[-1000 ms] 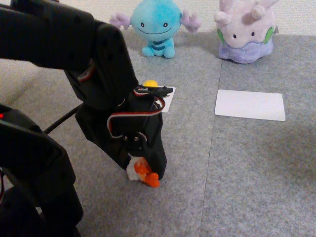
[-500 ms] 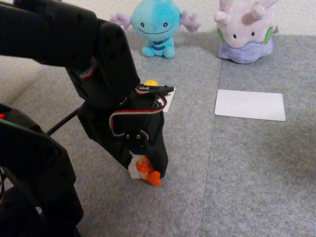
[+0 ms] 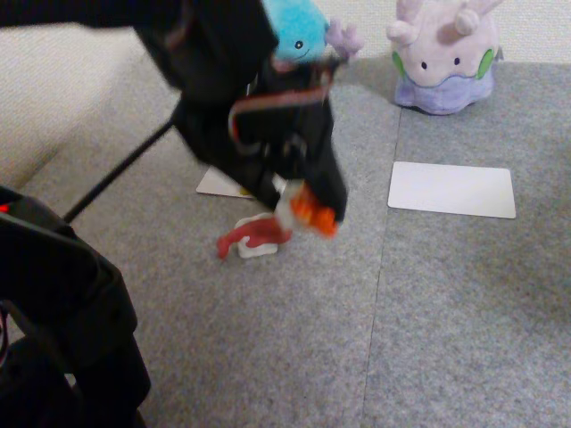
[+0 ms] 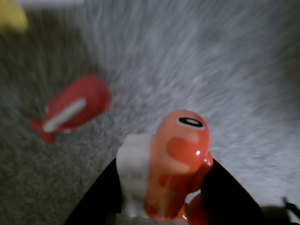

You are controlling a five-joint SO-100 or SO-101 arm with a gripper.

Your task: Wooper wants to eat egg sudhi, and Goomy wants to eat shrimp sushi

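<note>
My gripper (image 3: 302, 212) hangs above the grey carpet, shut on the orange shrimp sushi (image 3: 310, 215). In the wrist view the shrimp sushi (image 4: 180, 154) stands between the black fingers (image 4: 225, 197) of the gripper (image 4: 161, 192), its white rice on the left. Goomy (image 3: 443, 58) sits at the back right, behind a white card (image 3: 452, 189). Wooper (image 3: 299, 27) sits at the back, partly hidden by my arm. A blurred yellow shape at the wrist view's top left is the egg sudhi (image 4: 11, 16); in the fixed view my arm hides it.
A pink-red sushi (image 3: 250, 236) lies on the carpet just left of and below the gripper, and the wrist view shows the pink-red sushi (image 4: 72, 110) too. A second white card (image 3: 219, 185) peeks out under the arm. The black robot base (image 3: 62, 330) fills the lower left.
The gripper has lifted off the carpet and swung up and to the right with the shrimp sushi in it. The pink-red sushi has come into view.
</note>
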